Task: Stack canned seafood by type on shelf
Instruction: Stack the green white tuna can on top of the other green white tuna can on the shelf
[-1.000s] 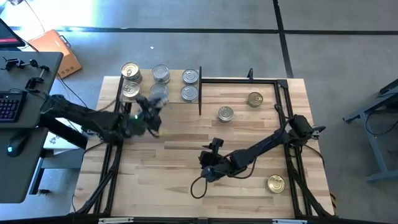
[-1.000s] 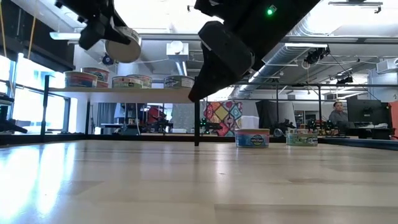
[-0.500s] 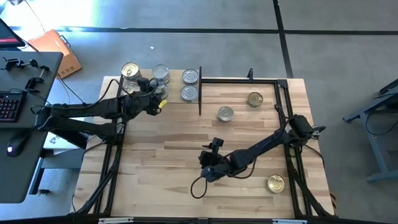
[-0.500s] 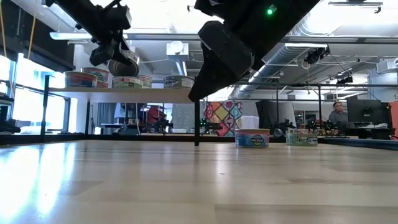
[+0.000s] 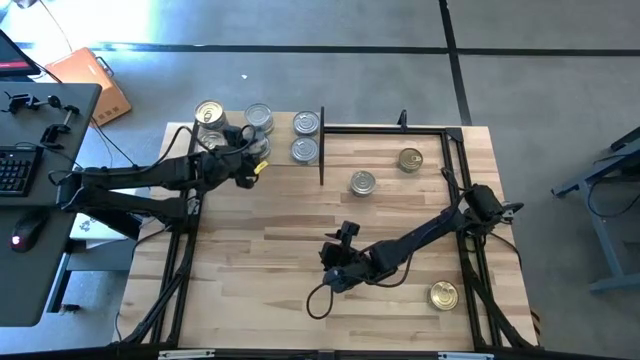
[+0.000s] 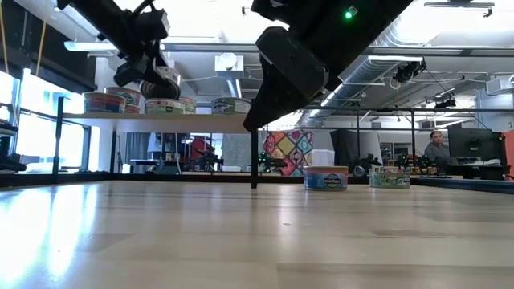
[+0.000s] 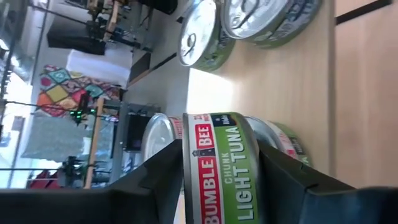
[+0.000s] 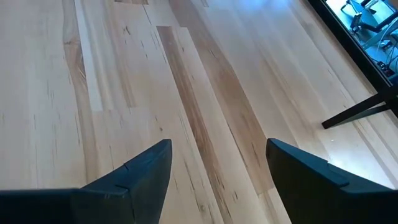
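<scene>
My left gripper point(image 5: 248, 155) reaches over the shelf point(image 5: 281, 137) from the table's left side and is opening around a silver tin with a green label point(image 7: 221, 168). In the low view this tin point(image 6: 157, 83) sits slightly tilted, just above the tins on the board point(image 6: 201, 122). Several tins stand on the shelf, gold-topped point(image 5: 208, 112) and silver-topped point(image 5: 259, 118) point(image 5: 306, 123) point(image 5: 304, 150). My right gripper point(image 5: 332, 276) hangs open over the table's middle point(image 8: 217, 168), touching nothing. My left gripper is letting go of the green-label tin between its two fingers point(image 7: 155, 186), one on each flat end, so the label wall point(image 7: 227, 143) faces the wrist camera. The fingers come about level from the table's left. Whether the slightly tilted tin touches the shelf tins below, I cannot tell.
Three tins stand loose on the table top: a silver-topped one point(image 5: 362, 182), a gold-topped one point(image 5: 410, 159) and another gold-topped one near the right front corner point(image 5: 443, 295). A black upright point(image 5: 321, 150) marks the shelf's right end. A keyboard desk stands left of the table.
My left gripper has carried the tin toward the table's far edge, over the shelf, and has come down toward the tins there. Nearly all of that happened in the first half second. It has begun to open around the tin.
</scene>
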`<control>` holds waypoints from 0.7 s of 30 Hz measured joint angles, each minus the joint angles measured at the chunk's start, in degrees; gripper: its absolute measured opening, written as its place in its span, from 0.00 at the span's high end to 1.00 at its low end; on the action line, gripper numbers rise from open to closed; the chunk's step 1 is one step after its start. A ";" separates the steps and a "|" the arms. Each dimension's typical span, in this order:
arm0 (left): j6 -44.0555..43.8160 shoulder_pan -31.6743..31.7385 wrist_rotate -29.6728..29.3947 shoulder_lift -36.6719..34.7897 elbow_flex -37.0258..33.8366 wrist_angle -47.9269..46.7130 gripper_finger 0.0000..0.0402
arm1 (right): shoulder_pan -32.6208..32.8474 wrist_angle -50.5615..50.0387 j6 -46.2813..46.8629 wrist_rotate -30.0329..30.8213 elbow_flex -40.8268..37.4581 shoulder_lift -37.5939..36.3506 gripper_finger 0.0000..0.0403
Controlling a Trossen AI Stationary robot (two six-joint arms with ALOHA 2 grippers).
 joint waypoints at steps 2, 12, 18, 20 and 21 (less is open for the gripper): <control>-1.01 0.00 0.81 0.00 0.00 -0.91 0.56 | 0.00 -0.01 0.00 0.00 0.00 0.00 0.37; -2.43 0.00 4.49 0.00 0.00 -2.06 0.46 | 0.00 0.02 0.00 -0.04 0.00 0.00 0.37; -3.92 0.61 6.21 0.00 0.00 -2.07 0.37 | 0.00 0.37 0.02 -0.07 0.00 0.00 0.37; -4.33 1.37 7.35 0.00 0.00 -2.01 0.35 | 0.00 0.39 0.02 -0.09 0.00 0.00 0.37; -4.37 1.88 8.05 0.00 0.00 -2.01 0.34 | 0.00 0.39 0.02 -0.09 0.00 0.00 0.37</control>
